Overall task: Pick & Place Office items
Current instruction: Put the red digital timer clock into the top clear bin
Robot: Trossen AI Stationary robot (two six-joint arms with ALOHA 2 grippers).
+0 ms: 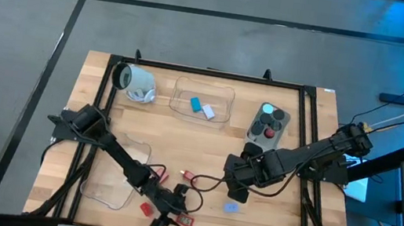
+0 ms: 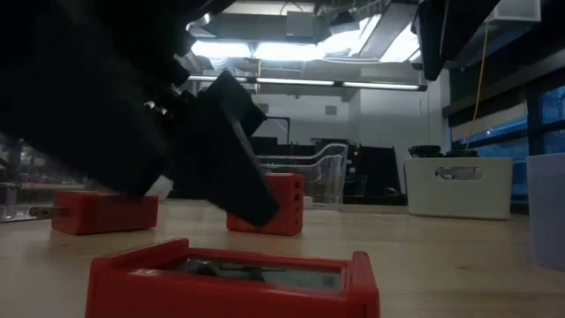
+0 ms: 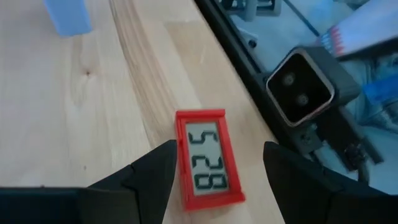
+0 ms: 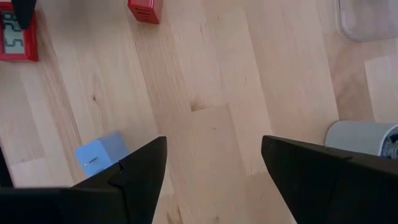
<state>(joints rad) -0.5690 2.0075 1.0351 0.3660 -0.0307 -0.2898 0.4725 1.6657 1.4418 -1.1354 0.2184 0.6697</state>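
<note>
Table: light wood top (image 1: 197, 207) inside a black frame; both arms reach in over its near half.
Left arm: runs from the table's left side to the near edge, ending in the left gripper (image 1: 172, 213).
Right arm: comes in from the right side, ending in the right gripper (image 1: 233, 187) near the middle of the table.
Clear trays: 1 tray (image 1: 202, 101) well beyond both grippers, holding a teal piece (image 1: 196, 103) and a pale piece (image 1: 208, 111); a 2nd tray (image 1: 115, 170) lies beside the left arm.
White mug: on its side (image 1: 136, 83), far from both grippers, at the back left.
Grey tub (image 1: 269, 124): just beyond the right gripper, holding black round knobs, 1 blue-topped and 1 red-topped.
Left gripper state: fingers (image 3: 149, 177) spread apart, holding nothing, straddling the red clock.
Red clock: flat red-framed display (image 3: 206, 158) reading 528, lying between the left gripper's fingers at the near edge; in the low view it fills the foreground (image 2: 231, 278).
Right gripper state: fingers (image 4: 140, 168) parted and empty, hovering over bare wood.
Blue block: pale blue piece (image 4: 99, 152) just beside the right gripper's finger; seen from above at (image 1: 231, 207).
Red blocks: 1 (image 1: 146, 208) just beside the left gripper, 1 smaller (image 1: 187, 176) between the 2 grippers.
</note>
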